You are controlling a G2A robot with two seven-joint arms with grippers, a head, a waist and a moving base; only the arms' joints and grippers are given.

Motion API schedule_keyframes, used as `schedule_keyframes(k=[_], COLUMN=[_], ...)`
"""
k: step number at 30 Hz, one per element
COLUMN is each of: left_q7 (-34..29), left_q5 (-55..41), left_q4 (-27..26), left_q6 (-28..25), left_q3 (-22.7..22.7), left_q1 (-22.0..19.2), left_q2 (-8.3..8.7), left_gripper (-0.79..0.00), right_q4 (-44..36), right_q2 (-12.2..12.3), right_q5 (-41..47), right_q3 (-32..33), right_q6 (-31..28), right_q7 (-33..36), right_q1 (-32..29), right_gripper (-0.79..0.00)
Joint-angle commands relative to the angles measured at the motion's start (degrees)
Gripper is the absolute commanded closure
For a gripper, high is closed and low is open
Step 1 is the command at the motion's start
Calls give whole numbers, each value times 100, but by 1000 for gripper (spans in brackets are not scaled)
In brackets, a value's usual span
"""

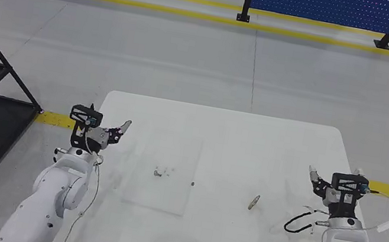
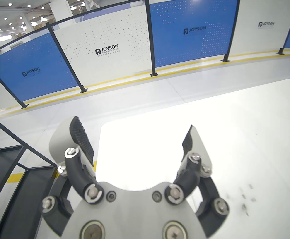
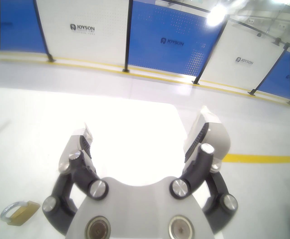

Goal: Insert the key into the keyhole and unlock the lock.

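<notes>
Left fingers (image 2: 80,140) and right fingers (image 3: 217,135) wide apart, empty; brass padlock (image 3: 19,212) on white table (image 1: 252,146); logo-printed barrier panels (image 2: 106,68) behind.

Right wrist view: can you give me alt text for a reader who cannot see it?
The right end effector, open and empty, hangs over a white table. A brass padlock with a silver shackle lies flat on the table beside it, untouched. Blue and white barrier panels stand across the floor behind.
</notes>
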Motion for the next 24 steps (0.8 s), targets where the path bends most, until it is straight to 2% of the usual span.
schedule_keyframes(k=[1, 8, 16, 19, 24], left_q7=[-133, -1316, -3515, -4505, -5617], left_q5=[18, 432, -34, -461, -1086], left_q4=[-107, -664, -1165, -1221, -1105], left_q6=[11, -197, -783, -728, -335], left_q3=[8, 100, 347, 459, 763], left_q1=[-73, -314, -819, -1102, -1523], left_q2=[-4, 15, 21, 7, -39], left_gripper=[-785, -785, -785, -785, -785], right_q4=[0, 0, 0, 0, 0], right_q2=[0, 0, 0, 0, 0], right_q5=[0, 0, 0, 0, 0], right_q3=[0, 0, 0, 0, 0], right_q6=[0, 0, 0, 0, 0], right_q7=[0, 0, 0, 0, 0], right_q1=[0, 0, 0, 0, 0], right_gripper=[-785, -785, -785, -785, -785])
